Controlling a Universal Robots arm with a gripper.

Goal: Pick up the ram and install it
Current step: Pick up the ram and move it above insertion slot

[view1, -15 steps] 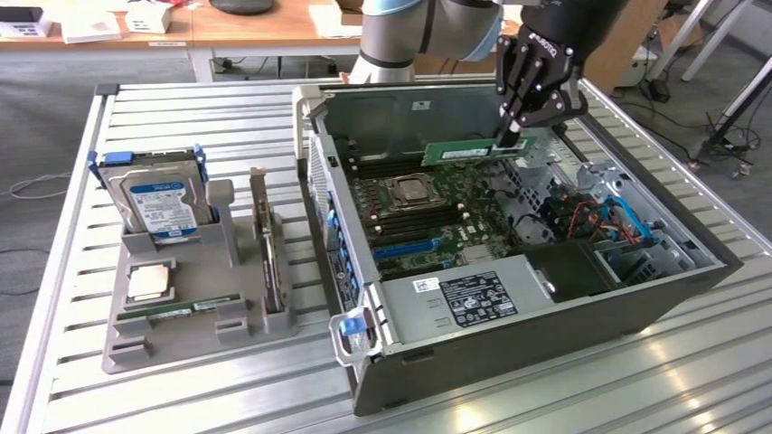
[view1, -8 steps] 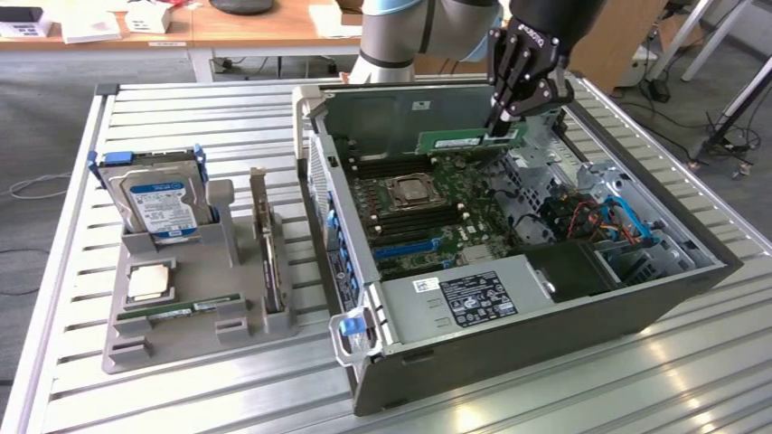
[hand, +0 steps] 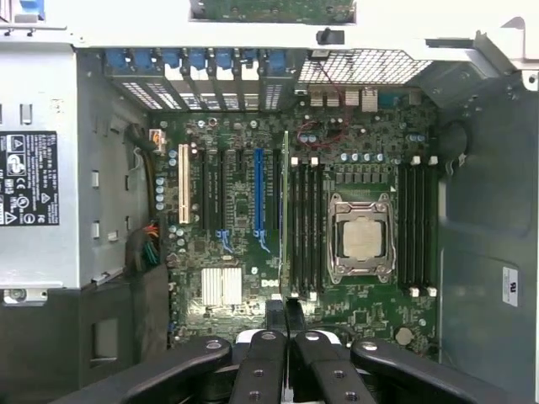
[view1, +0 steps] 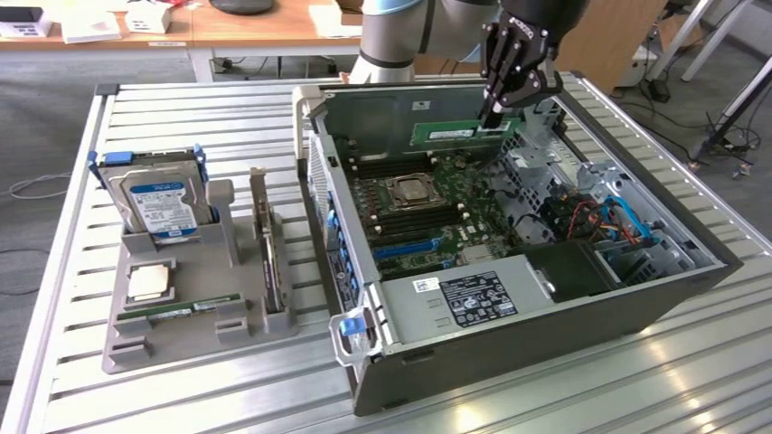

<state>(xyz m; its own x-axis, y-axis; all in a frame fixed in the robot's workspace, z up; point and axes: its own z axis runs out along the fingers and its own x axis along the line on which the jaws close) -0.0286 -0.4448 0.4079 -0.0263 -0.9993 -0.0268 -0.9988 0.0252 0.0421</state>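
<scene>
Long, narrow, flat green circuit-board ram (view1: 461,133) (hand: 285,210): pinched between my black fingers (view1: 494,107) (hand: 263,362), which are pressed together on it. It hangs on edge, long side level, over the green motherboard (view1: 471,208) inside the open dark grey computer case (view1: 543,362). From my wrist, its thin edge runs alongside the black memory slots (hand: 305,227) beside the silver processor socket (hand: 362,236); contact with a slot: cannot tell. The case lies on the ribbed metal tabletop (view1: 67,226). A grey parts tray (view1: 133,348) holding a blue-labelled silver hard drive (view1: 157,199) stands at the exterior view's left, well apart from the ram.
</scene>
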